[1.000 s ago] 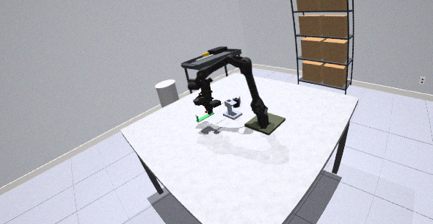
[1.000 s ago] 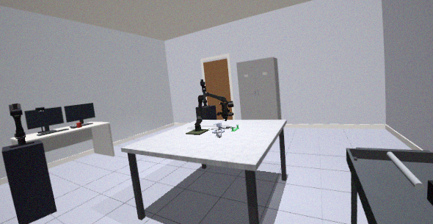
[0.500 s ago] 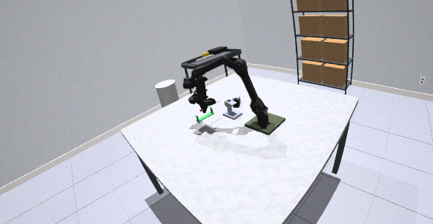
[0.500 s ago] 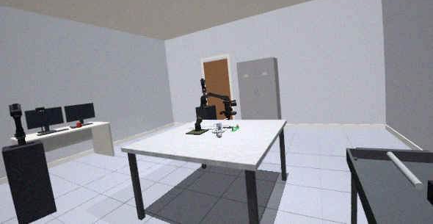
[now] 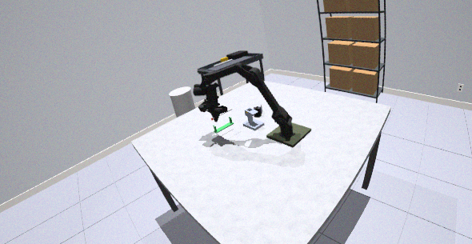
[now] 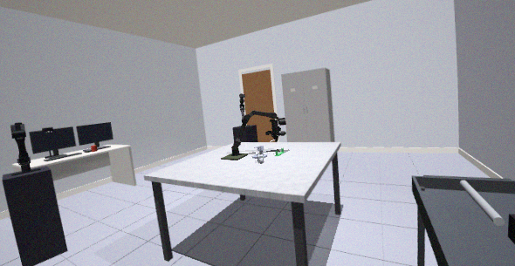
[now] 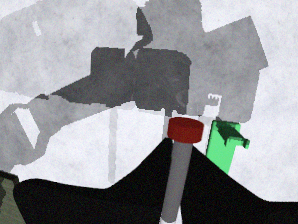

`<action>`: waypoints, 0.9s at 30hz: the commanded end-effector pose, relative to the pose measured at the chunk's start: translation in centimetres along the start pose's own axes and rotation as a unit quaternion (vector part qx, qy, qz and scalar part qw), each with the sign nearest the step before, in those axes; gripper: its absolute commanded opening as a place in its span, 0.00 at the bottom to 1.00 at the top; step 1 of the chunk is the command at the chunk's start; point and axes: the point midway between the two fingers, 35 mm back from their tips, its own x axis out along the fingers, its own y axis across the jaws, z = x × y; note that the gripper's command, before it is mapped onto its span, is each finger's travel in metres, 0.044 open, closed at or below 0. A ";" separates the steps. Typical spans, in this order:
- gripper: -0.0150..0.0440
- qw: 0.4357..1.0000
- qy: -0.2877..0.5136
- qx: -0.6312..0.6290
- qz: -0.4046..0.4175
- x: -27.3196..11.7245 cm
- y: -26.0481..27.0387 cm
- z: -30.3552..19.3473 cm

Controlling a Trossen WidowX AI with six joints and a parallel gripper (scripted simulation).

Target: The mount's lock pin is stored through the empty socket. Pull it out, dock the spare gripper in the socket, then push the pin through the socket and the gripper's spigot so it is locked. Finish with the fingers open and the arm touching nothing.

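My gripper (image 5: pixel 216 119) (image 6: pixel 274 139) (image 7: pixel 174 145) points down above the table, shut on the lock pin. The pin's red head (image 7: pixel 185 130) stands out past the fingertips in the wrist view, and its grey shaft (image 7: pixel 177 182) runs back between the black fingers. In the top view the head is a small red dot (image 5: pixel 212 119) beside the fingertips. The pale blue-grey mount (image 5: pixel 254 125) (image 6: pixel 259 149) stands on the table between gripper and arm base. A black part, apparently the spare gripper (image 5: pixel 258 111), is at its far side; whether it sits in the socket I cannot tell.
A green rack (image 5: pixel 224 128) (image 6: pixel 279 153) (image 7: pixel 217 145) with two small uprights lies on the table just beside and below the gripper. The arm's olive base plate (image 5: pixel 302 131) (image 6: pixel 230 157) (image 7: pixel 8 202) is beyond the mount. The arm casts shadows over the table.
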 end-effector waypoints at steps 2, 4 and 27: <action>0.25 1.000 0.000 -0.002 0.000 0.1 -1.2 0.5; 0.25 1.000 0.000 -0.002 0.000 0.0 -1.7 0.7; 0.25 1.000 -0.001 -0.002 -0.002 0.6 -5.9 2.4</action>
